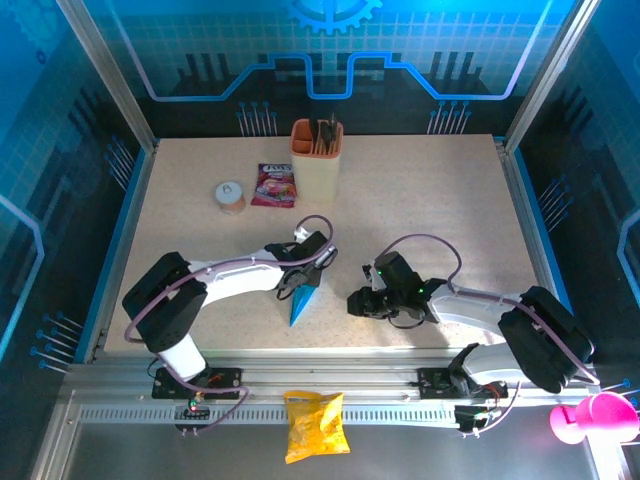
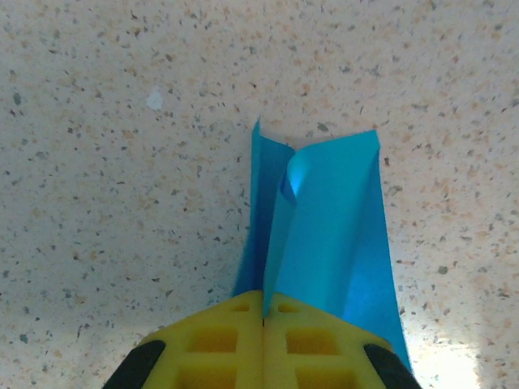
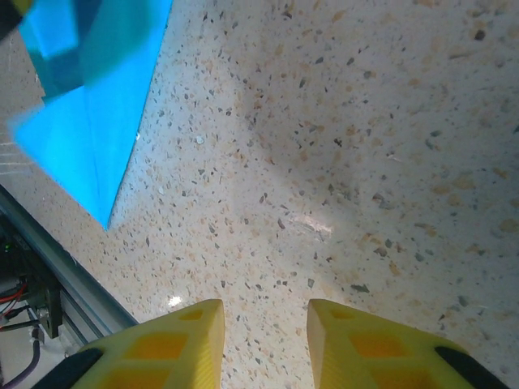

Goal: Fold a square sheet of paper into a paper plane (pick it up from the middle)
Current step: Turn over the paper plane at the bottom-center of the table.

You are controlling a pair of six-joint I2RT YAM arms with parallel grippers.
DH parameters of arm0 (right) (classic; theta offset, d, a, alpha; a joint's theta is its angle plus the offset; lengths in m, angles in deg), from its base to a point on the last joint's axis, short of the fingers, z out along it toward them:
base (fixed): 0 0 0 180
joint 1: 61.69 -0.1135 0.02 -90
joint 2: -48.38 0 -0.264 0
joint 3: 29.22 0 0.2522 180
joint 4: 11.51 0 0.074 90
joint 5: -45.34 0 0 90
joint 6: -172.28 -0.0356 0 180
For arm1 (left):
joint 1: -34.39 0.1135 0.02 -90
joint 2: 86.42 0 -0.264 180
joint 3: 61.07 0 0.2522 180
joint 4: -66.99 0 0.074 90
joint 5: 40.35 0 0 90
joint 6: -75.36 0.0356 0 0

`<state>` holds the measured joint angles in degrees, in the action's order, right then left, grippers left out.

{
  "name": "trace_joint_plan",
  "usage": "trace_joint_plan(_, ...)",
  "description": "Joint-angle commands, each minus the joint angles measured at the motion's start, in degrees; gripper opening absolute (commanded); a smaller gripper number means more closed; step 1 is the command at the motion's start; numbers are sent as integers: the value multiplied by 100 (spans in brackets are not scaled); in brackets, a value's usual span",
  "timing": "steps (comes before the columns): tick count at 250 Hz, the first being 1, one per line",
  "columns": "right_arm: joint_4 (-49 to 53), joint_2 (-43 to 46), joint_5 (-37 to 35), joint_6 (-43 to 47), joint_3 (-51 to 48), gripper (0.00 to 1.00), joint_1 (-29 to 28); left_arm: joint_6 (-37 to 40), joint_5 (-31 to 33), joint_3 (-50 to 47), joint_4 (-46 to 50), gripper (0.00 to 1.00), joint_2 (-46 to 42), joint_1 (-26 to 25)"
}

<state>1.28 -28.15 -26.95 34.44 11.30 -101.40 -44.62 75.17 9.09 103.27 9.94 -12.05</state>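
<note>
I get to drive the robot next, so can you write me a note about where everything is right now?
Left gripper: shut, pinching the blue paper.
Right gripper: open, holding nothing, over the bare table beside the paper.
Paper: between the two arms near the table's front edge, sharp tip pointing toward the arm bases.
Done: the sheet is folded into a narrow pointed wedge with creases.
Left: I can't tell if the plane is finished. Probably check the wing folds, then let go.
</note>
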Motion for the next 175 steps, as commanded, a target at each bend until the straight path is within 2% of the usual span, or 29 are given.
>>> trace_joint_plan(1, -69, -46, -100, -55, 12, 33, -53, 90, 146, 130, 130, 16, 90, -105)
trace_joint_plan(19, -69, -47, -106, -53, 12, 33, -55, 71, 156, 106, 113, 25, 109, -128)
trace_joint_plan(76, -70, -128, -75, 2, 75, 32, -55, 1, 104, 86, 110, 41, 69, -230)
trace_joint_plan(175, -28, -56, -119, -11, 72, 32, -51, -241, 93, -46, 0, 45, 428, -424)
